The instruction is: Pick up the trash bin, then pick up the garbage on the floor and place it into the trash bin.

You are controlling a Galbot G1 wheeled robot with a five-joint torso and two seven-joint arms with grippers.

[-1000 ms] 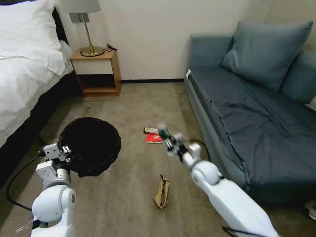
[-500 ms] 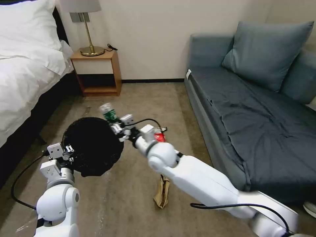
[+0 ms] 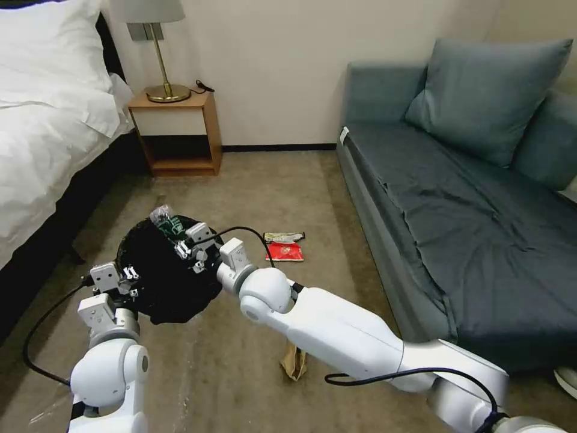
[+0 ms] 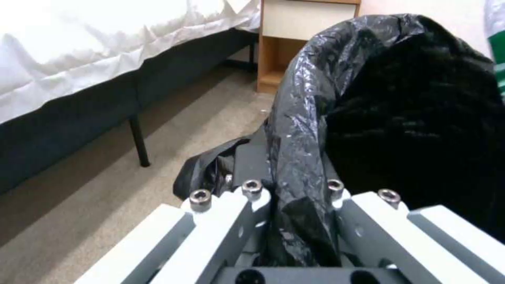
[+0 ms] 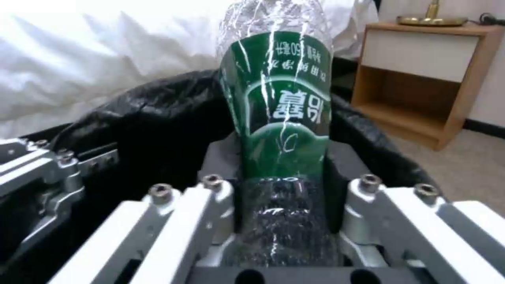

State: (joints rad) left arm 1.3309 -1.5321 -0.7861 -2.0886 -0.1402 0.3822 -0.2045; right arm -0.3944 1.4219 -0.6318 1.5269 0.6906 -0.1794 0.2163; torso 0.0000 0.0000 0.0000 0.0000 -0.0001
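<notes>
The trash bin point(image 3: 174, 282), lined with a crinkly black bag, hangs off the floor at the left. My left gripper point(image 3: 129, 282) is shut on its near rim; in the left wrist view the bag's rim point(image 4: 297, 157) is pinched between the fingers. My right gripper point(image 3: 181, 240) is opening around the clear bottle with the green label point(image 3: 164, 219), which is still between its fingers over the bin's far rim. The right wrist view shows the bottle point(image 5: 281, 118) above the black bag point(image 5: 142, 122). On the carpet lie a red packet point(image 3: 283, 252), a yellow-black wrapper point(image 3: 283, 237) and a brown paper bag point(image 3: 293, 362).
A bed with white linen point(image 3: 48, 138) runs along the left. A wooden nightstand point(image 3: 177, 135) with a lamp stands at the back wall. A grey-blue sofa point(image 3: 469, 210) fills the right side. Open carpet lies between them.
My right arm has swung left with the bottle, from beside the sofa to above the bin's opening. The left gripper keeps its hold on the bin.
</notes>
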